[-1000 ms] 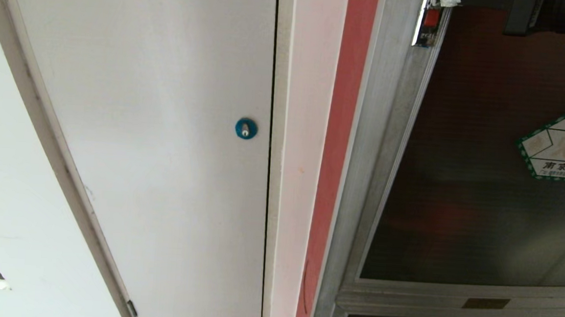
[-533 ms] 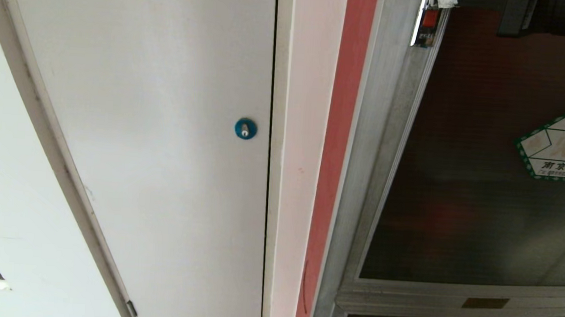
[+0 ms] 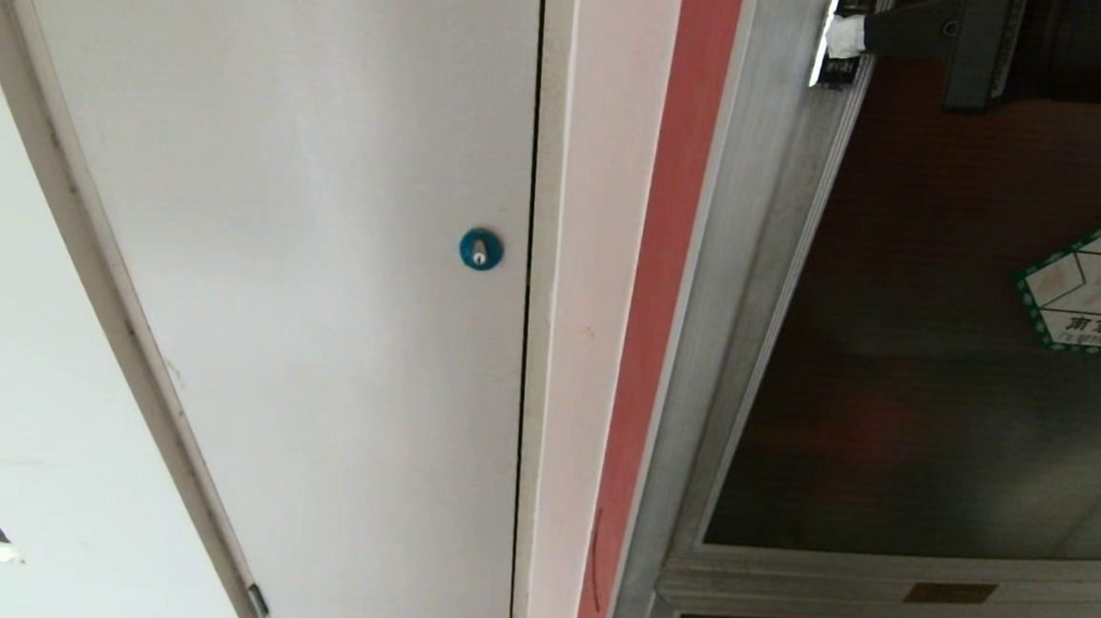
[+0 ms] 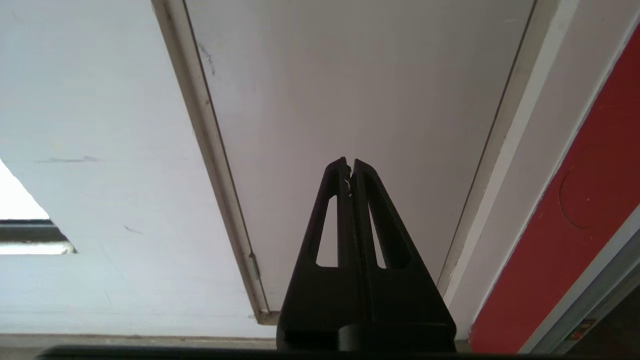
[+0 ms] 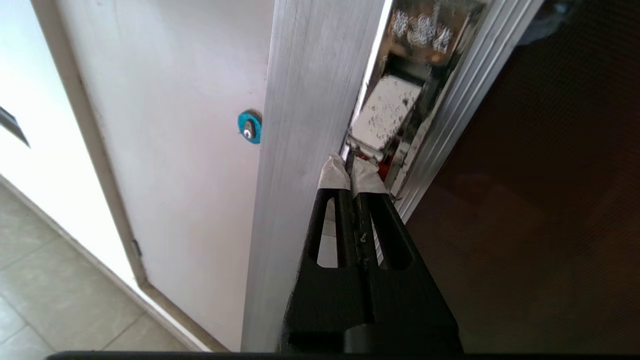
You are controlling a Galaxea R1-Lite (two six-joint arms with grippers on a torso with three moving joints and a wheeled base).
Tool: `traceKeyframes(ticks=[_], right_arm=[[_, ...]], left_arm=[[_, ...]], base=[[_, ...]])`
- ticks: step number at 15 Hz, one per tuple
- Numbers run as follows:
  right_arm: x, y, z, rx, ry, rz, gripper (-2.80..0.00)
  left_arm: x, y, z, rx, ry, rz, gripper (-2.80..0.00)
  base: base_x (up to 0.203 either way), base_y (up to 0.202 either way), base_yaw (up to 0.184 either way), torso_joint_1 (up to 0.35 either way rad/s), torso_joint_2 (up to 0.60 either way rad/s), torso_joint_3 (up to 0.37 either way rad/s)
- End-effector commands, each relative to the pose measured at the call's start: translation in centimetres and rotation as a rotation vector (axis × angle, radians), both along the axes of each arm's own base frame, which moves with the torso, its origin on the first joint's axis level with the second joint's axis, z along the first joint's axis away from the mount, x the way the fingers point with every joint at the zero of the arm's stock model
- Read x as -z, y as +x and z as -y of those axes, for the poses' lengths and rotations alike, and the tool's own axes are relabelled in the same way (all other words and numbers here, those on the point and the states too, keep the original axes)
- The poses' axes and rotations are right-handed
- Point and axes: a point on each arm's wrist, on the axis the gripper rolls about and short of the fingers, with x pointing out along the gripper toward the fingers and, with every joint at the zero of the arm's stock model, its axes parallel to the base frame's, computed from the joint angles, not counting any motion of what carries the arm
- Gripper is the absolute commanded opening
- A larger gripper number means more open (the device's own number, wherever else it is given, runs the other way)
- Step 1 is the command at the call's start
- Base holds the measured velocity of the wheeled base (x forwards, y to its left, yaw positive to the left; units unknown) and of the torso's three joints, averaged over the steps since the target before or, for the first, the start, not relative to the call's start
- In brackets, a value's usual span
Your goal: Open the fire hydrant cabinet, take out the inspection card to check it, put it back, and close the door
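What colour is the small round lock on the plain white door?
Blue, with a silver centre: the small round lock on the plain white door. Head view shows it best.

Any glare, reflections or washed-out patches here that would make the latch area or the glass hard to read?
Head view: the door glass is dark, with faint hazy reflections; a blown-out patch sits at lower left. Right wrist view: the shiny latch plate throws speckled glare just beyond the shut right gripper. Left wrist view: the shut left gripper is a dark silhouette against the pale white door.

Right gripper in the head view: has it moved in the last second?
Yes. The right gripper has come further into view from the upper right, its taped tips now lower and covering the red latch on the door edge. The blue lock has stayed put.
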Motion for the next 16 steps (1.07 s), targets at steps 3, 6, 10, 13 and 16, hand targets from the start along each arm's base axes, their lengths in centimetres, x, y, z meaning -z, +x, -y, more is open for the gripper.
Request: traceKeyframes(ticks=[3,6,10,13,16], right_arm=[[-0.2,-0.4,-0.2,-0.005,0.006,0.014,-2.8],[-0.5,-1.1,0.2,-0.006,0.012,0.022,-2.8],[-0.6,-3.3,1.4,-0.018,0.023,0.029,-2.8],[-1.1,-5.4,2.4,-0.066,0.048,0.045,-2.8],[-1.5,-6.5,2.8,-0.123,0.054,0.043,-2.8]], left_arm=[[0.2,0.1,0.0,0.001,0.0,-0.006,-2.8],[0.2,0.1,0.0,0.001,0.0,-0.006,-2.8],[0.2,0.1,0.0,0.001,0.0,-0.006,-2.8],[0.2,0.1,0.0,0.001,0.0,-0.006,-2.8],[0.2,0.1,0.0,0.001,0.0,-0.006,-2.8]], base=[[0.0,0.0,0.0,0.0,0.0,0.0],[0.0,0.0,0.0,0.0,0.0,0.0],[0.0,0.0,0.0,0.0,0.0,0.0],[0.0,0.0,0.0,0.0,0.0,0.0],[0.0,0.0,0.0,0.0,0.0,0.0]])
